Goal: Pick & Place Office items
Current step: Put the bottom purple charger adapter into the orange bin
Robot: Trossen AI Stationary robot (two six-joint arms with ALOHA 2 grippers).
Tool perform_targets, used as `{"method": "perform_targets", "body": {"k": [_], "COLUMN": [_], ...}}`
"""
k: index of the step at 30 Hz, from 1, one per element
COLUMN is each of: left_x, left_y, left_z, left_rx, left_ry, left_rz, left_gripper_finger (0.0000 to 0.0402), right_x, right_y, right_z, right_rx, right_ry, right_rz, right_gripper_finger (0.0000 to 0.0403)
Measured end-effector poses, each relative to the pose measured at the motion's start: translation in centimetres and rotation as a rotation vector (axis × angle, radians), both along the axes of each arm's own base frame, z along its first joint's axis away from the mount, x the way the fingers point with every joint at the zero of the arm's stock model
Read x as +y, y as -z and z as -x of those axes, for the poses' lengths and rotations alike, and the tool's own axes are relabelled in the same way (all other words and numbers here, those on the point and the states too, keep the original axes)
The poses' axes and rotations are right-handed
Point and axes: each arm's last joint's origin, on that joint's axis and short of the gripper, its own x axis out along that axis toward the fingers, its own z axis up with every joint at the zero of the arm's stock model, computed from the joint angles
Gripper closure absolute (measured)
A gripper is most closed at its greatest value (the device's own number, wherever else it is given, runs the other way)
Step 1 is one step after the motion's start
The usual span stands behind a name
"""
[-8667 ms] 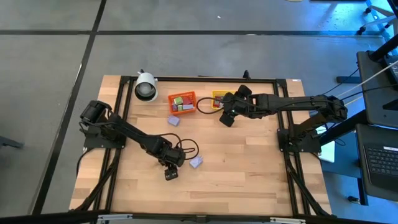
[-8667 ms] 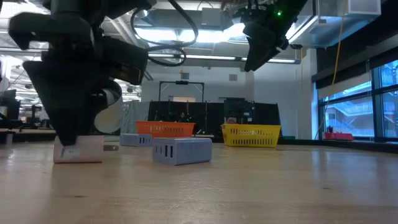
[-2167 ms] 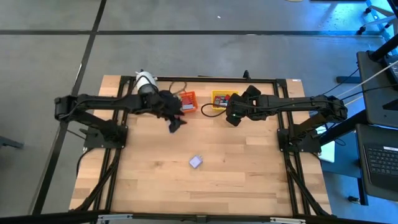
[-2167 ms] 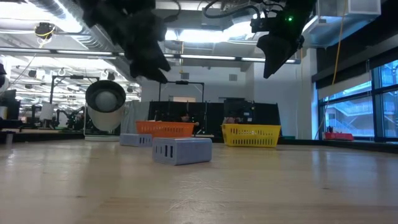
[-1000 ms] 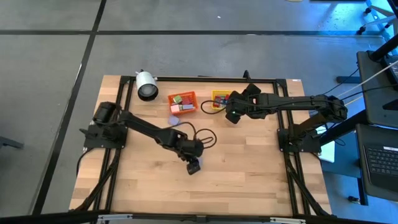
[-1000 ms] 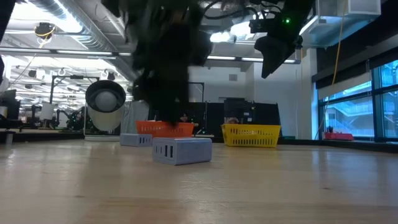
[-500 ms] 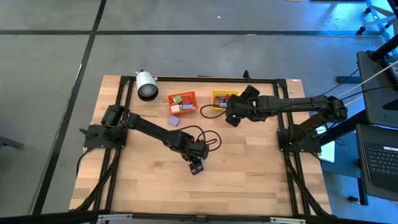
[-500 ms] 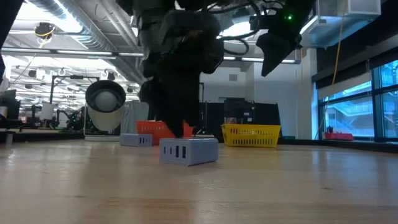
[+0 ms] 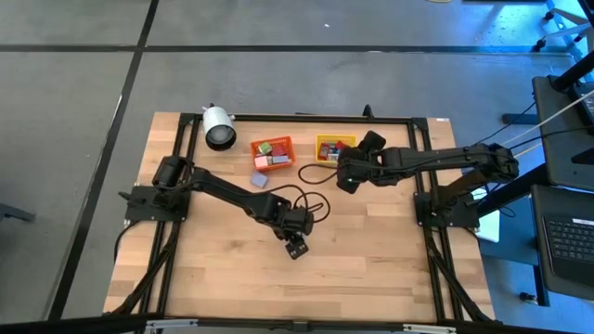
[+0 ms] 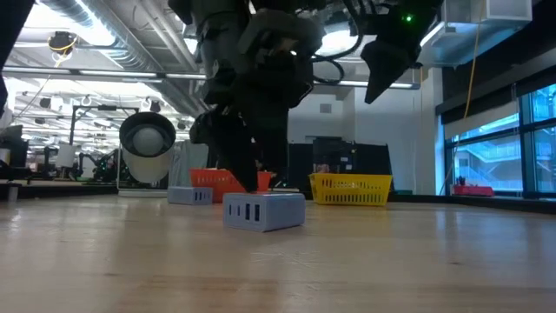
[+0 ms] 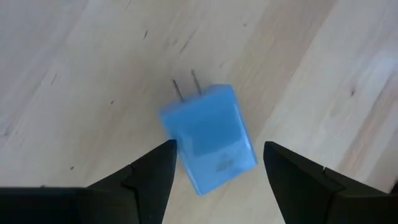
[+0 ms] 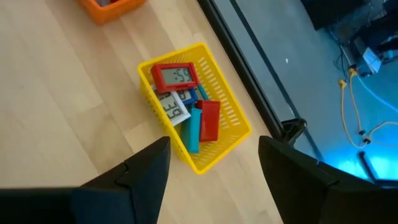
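While its jaws stand wide and grip nothing, the left gripper (image 11: 211,163) hangs directly over a lilac-blue plug adapter (image 11: 209,138) lying flat on the wooden table (image 9: 390,269), the block sitting between the two dark fingers (image 11: 151,174) but apart from both, its two metal prongs pointing away from the wrist; from above, the same gripper (image 9: 296,247) sits near the middle of the table and covers the adapter, which the low camera shows resting on the wood as a pale block (image 10: 263,211) with slots on its face, right under the dark arm. A second lilac block (image 9: 260,182) lies on the table just in front of the orange bin (image 9: 271,153), which already holds several coloured pieces. The right gripper (image 9: 345,178), also open and empty, hovers over the table near the yellow bin (image 12: 219,127), where a red clock-like item (image 12: 174,75), a white one and red and teal pieces are stacked (nothing sits between its fingers in the wrist view). A white cylindrical object (image 9: 219,129) stands at the table's far left corner. By this reckoning most of the sorting is done: two loose blocks remain, and the one under the left arm looks next to be grasped
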Motion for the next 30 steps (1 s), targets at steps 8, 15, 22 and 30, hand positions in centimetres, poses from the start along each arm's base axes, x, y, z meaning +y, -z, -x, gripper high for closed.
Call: {"method": "perform_targets", "body": {"k": [8,15,22,30], "left_x": [-0.3,-0.3,-0.7,-2.4], "left_y": [1.6,1.5,1.1,3.1], "left_z": [-0.3,-0.7,-1.6,-1.5], "left_rx": [0.040,0.006,-0.087,-0.043], "left_ry": [0.035,-0.012,-0.064,-0.028], "left_rz": [0.026,0.055,0.099,0.062], "left_gripper_finger": [0.0149,0.0118,0.0114,0.0114], "right_x": [1.2,1.5,1.5,1.5], "right_y": [0.0,-0.1,-0.1,-0.1], "right_z": [0.0,0.0,0.0,0.0], "right_rx": [0.001,-0.004,-0.007,-0.016], "right_ry": [-0.042,-0.043,-0.040,-0.037], "right_rz": [0.014,0.043,0.044,0.042], "right_gripper_finger": [0.0158,0.0158,0.0158,0.0158]}}
